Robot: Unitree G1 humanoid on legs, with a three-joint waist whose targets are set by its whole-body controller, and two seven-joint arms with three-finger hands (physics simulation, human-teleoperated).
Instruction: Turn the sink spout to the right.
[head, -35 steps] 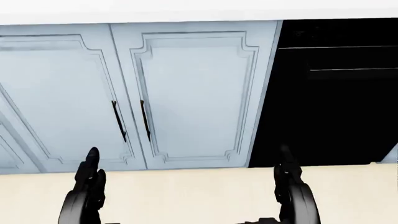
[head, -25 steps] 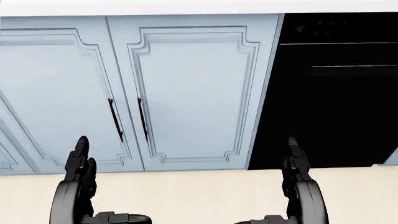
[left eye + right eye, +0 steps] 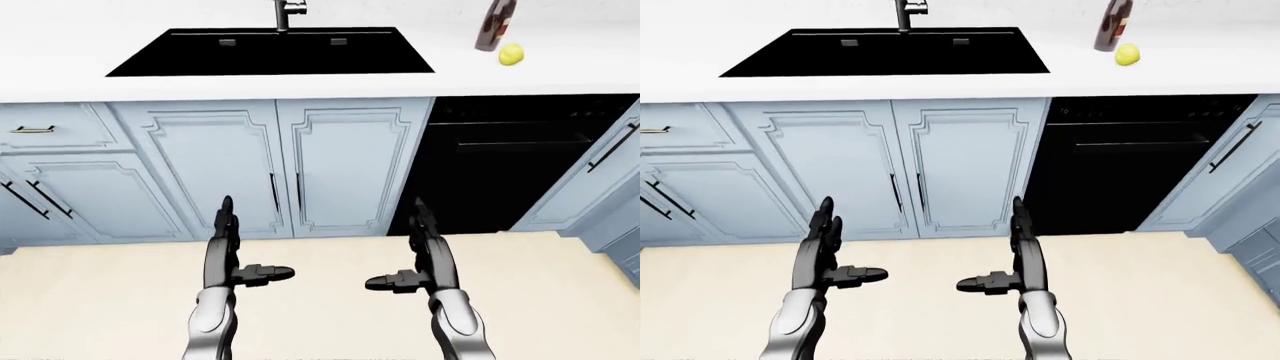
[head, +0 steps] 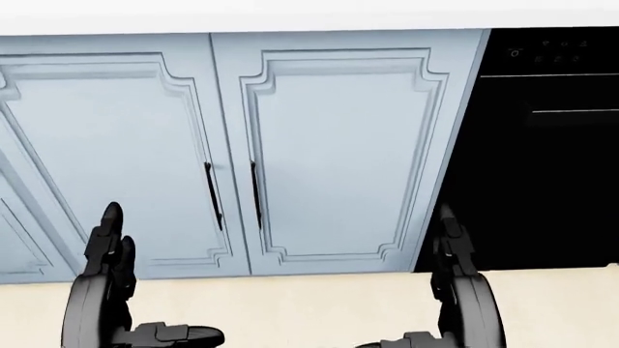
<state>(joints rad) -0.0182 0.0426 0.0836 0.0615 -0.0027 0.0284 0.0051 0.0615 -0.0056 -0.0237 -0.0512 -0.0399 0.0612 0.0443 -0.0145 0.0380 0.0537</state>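
Note:
The sink spout (image 3: pixel 288 13) stands at the top edge of the left-eye view, behind the black sink (image 3: pixel 270 52) set in the white counter (image 3: pixel 60 75); only its lower part shows. My left hand (image 3: pixel 228 247) and my right hand (image 3: pixel 420 247) are both open and empty, fingers straight, held low over the floor, far below the counter. They show in the head view too, the left hand (image 4: pixel 107 246) and the right hand (image 4: pixel 450 254), before the cabinet doors.
Light blue cabinet doors (image 3: pixel 290 169) with dark handles stand under the sink. A black dishwasher (image 3: pixel 500 165) is to their right. A dark bottle (image 3: pixel 492 26) and a yellow lemon (image 3: pixel 511 54) stand on the counter at the right. The floor (image 3: pixel 320 300) is beige.
The whole head view has shifted: the cabinets and dishwasher slid to the right, so the camera moved left. Both hands stay open and low.

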